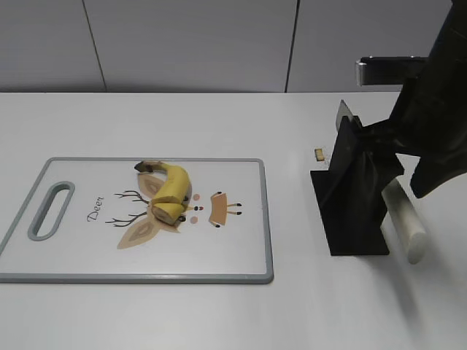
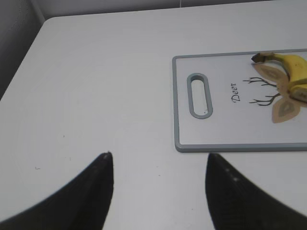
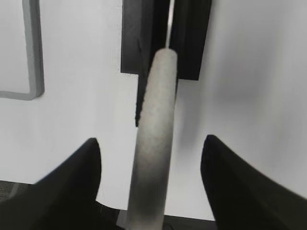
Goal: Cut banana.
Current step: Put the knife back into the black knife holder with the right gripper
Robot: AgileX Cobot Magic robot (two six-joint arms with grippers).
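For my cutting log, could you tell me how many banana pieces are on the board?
2: the stem piece lies on the cutting board, and the short piece touches its front end. None seems hidden.

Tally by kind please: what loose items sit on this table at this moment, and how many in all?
Banana: 1, on the board, showing a cut
Cutting board: 1
Knife: 1, pale handle, blade in the stand
Black knife stand: 1
Small tan object behind the stand: 1, too small to identify
Total: 5
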